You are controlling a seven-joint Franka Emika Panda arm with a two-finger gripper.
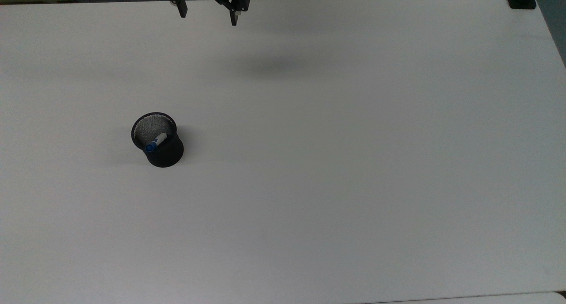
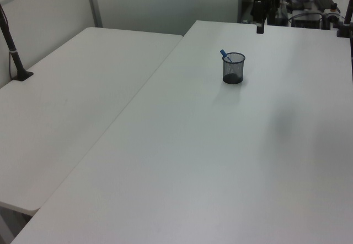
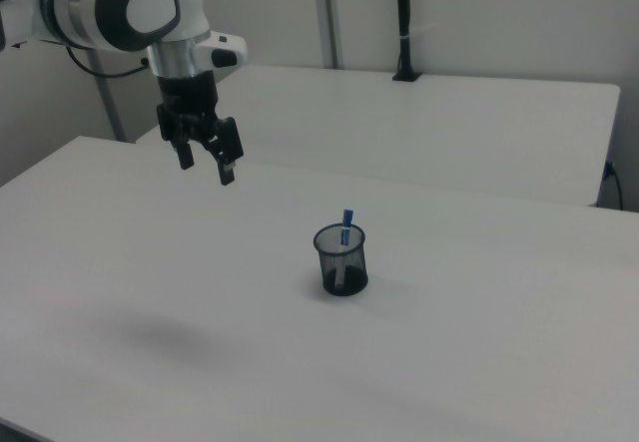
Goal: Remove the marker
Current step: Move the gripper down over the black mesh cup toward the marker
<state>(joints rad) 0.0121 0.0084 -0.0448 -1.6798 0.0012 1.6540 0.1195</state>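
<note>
Blue-capped marker upright in mesh cup

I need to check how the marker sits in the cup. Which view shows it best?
The right view: the marker stands leaning in the mesh cup, blue cap above the rim. The top view looks down on its cap; the left view shows the cap at the rim.

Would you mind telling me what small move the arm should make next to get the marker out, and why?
Probably carry the hand across to above the black mesh cup. The hand hangs open and high over the table, well apart from the cup, while the marker stands in it, leaning on the rim with its blue cap poking out.
</note>
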